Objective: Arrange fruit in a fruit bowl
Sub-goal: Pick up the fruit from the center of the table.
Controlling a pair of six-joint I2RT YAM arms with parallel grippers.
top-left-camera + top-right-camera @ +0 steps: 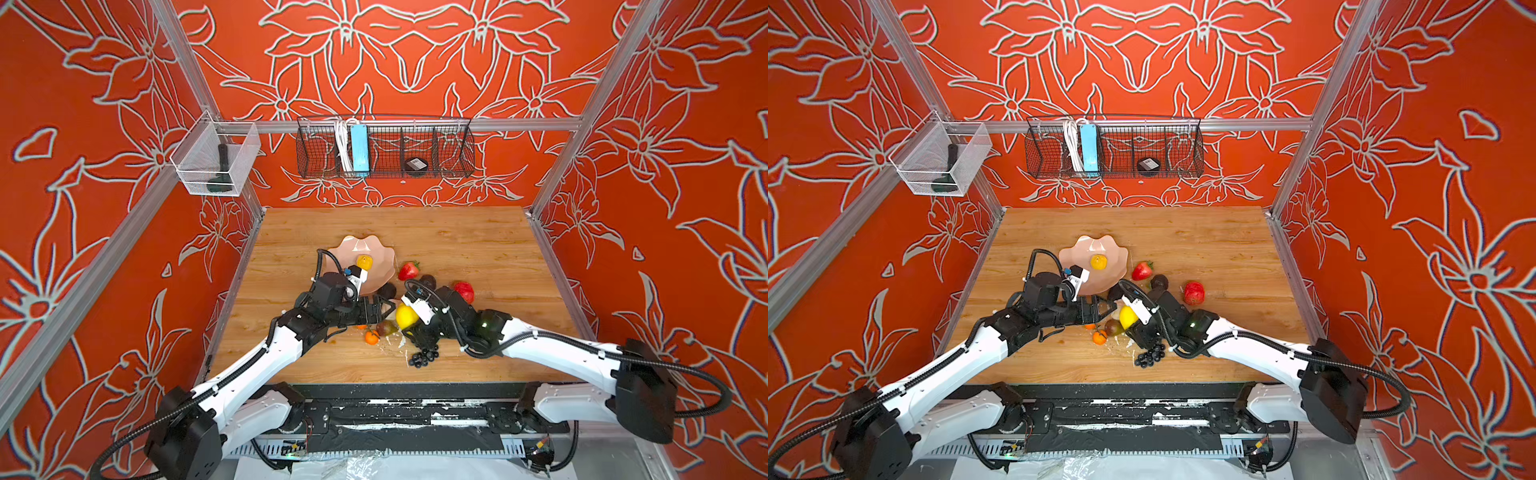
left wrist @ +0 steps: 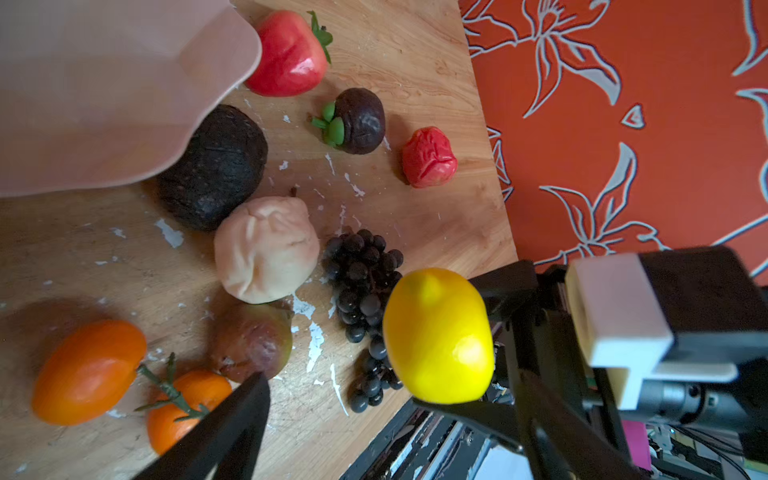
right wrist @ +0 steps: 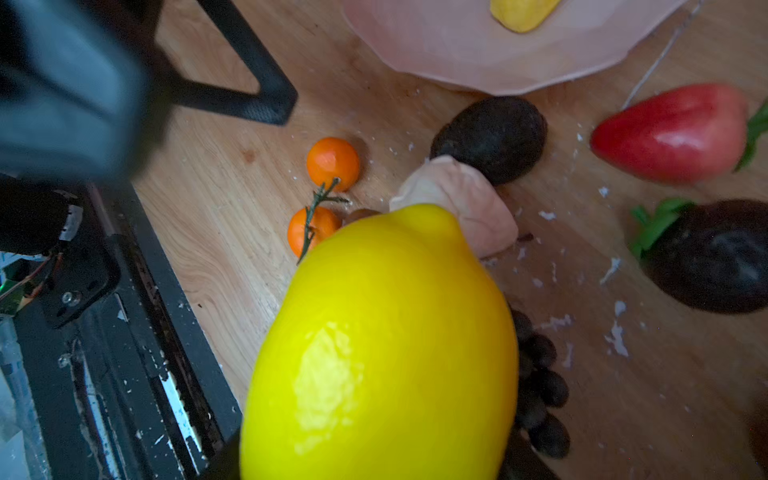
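Observation:
The pale pink fruit bowl stands mid-table with one yellow-orange fruit inside. My right gripper is shut on a yellow lemon, held just above the table near the front. My left gripper is open and empty, beside the lemon and over the loose fruit. On the wood lie a strawberry, a red lumpy fruit, a dark mangosteen-like fruit, an avocado, a cream lumpy piece, a brownish piece, two small oranges and a grape bunch.
Fruit crowds the table between the bowl and the front edge. White flakes litter the wood. A black wire basket and a clear mesh bin hang on the walls above the table. The black front rail borders the near edge.

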